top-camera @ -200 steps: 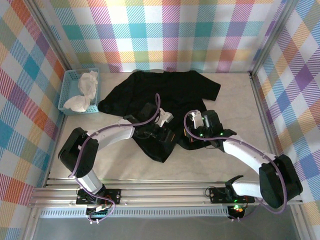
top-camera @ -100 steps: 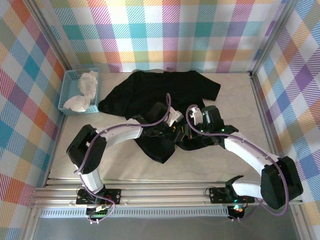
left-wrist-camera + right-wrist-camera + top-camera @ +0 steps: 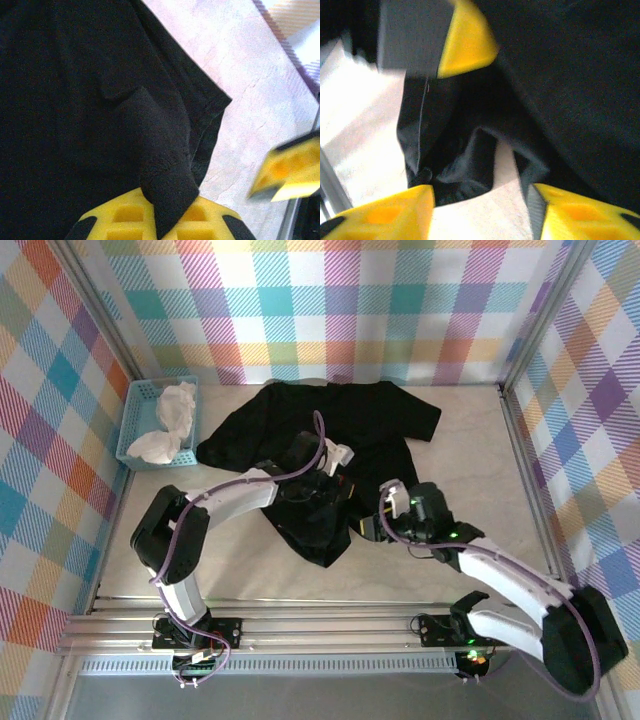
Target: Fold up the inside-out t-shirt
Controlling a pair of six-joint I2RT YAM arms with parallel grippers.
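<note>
The black t-shirt (image 3: 330, 425) lies spread at the back middle of the table, its lower part bunched toward the front; no print shows. My left gripper (image 3: 338, 492) sits on that bunched part. In the left wrist view it (image 3: 167, 222) is shut on a raised fold of the t-shirt (image 3: 165, 165). My right gripper (image 3: 372, 527) is just off the shirt's right hem. In the right wrist view it (image 3: 482, 215) stands open above bare table, with the rumpled hem (image 3: 465, 160) ahead of the fingertips and nothing between them.
A light-blue basket (image 3: 133, 430) holding white cloth (image 3: 170, 420) stands at the back left. Bare table (image 3: 470, 440) lies right of the shirt and along the near edge. The left gripper's yellow finger (image 3: 467, 42) hangs close above the hem in the right wrist view.
The right gripper has drawn back from the shirt toward the near edge and is now open off the hem. The left gripper has shifted slightly toward the back, still holding the fold.
</note>
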